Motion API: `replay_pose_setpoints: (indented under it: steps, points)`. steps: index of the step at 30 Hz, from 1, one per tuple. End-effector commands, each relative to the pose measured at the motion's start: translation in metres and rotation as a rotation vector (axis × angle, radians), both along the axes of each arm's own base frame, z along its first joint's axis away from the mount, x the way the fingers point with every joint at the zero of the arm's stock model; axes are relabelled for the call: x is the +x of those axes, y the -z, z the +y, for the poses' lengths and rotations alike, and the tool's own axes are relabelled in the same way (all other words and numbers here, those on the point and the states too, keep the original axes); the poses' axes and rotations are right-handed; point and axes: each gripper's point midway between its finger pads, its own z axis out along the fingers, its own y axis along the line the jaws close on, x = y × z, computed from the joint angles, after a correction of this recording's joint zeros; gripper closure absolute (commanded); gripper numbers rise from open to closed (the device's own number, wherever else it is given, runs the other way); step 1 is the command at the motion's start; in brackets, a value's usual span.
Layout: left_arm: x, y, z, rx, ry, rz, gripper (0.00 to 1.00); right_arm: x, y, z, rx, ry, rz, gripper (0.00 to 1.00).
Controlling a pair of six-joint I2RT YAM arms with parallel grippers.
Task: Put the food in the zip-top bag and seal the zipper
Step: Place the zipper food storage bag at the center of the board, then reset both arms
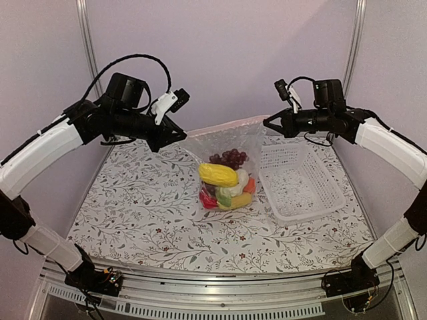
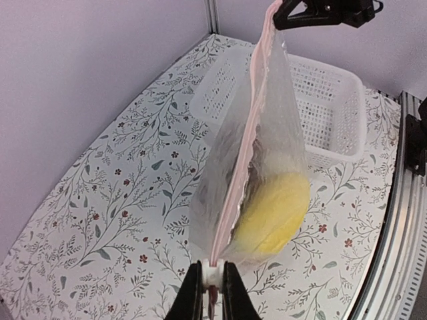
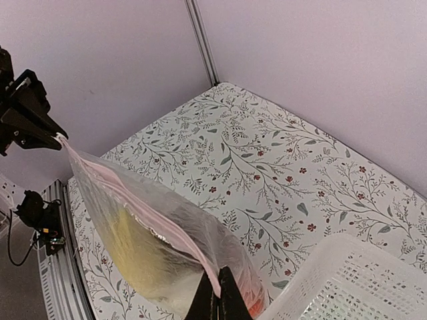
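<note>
Two corners of the bag (image 1: 223,157) are pinched. The left gripper (image 1: 181,135) has its jaws clamped on one end of the mouth, the right gripper (image 1: 268,122) on the other. The bag hangs between them over the tabletop (image 1: 133,200), food (image 1: 225,183) sunk to its bottom. The zipper (image 1: 223,127) runs taut from arm to arm, neither nearer. The wrist views show us its pink strip (image 2: 243,153) close up; whether it is pressed shut, we cannot tell. All three views show the basket (image 1: 337,195) beside the bag.

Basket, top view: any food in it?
No. The white mesh basket shows only its bare perforated floor, and the toy food sits inside the zip-top bag.
</note>
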Motion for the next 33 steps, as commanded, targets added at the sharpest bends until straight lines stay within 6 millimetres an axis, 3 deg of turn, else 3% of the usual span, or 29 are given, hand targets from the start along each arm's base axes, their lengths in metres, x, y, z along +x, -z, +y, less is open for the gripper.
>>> replay_pose_setpoints:
  steps: [1,4,7,8,11,14,17,19,21,23,27,33]
  points:
    - [0.005,-0.005,0.007,0.041,0.019,-0.047,0.99,0.013,-0.028,-0.003,0.04,0.022,-0.086,1.0]
    - [-0.015,0.025,0.001,0.031,0.071,0.079,0.95,0.002,0.001,-0.003,0.024,-0.012,-0.035,1.0]
    - [-0.048,0.061,-0.003,0.047,0.126,0.214,0.89,-0.027,0.048,-0.007,0.005,-0.06,0.073,0.98]
    - [-0.061,0.069,-0.005,0.064,0.138,0.232,0.86,-0.042,0.054,-0.01,0.006,-0.076,0.097,0.96]
    - [-0.093,0.067,-0.012,0.083,0.164,0.205,0.66,-0.088,0.075,-0.019,0.006,-0.106,0.202,0.83]
    - [-0.103,0.04,-0.014,0.024,0.141,0.166,0.46,-0.129,0.056,-0.035,0.047,-0.106,0.226,0.6]
    - [-0.098,-0.002,-0.008,-0.048,0.101,0.086,0.4,-0.148,0.012,-0.049,0.093,-0.073,0.158,0.43]
    - [-0.086,-0.026,0.0,-0.078,0.035,-0.003,0.33,-0.14,-0.013,-0.061,0.1,0.024,0.099,0.28]
    - [-0.058,-0.047,0.014,-0.112,-0.11,-0.118,0.23,-0.116,-0.029,-0.079,0.098,0.2,0.057,0.04]
    - [-0.027,-0.058,0.03,-0.122,-0.266,-0.194,0.16,-0.086,-0.036,-0.102,0.084,0.404,0.038,0.01]
    - [0.023,-0.082,0.056,-0.11,-0.515,-0.26,0.14,-0.04,-0.066,-0.146,0.096,0.77,-0.001,0.01]
    - [0.044,-0.105,0.049,-0.2,-0.559,-0.262,0.13,-0.015,-0.103,-0.174,0.061,0.956,-0.133,0.01]
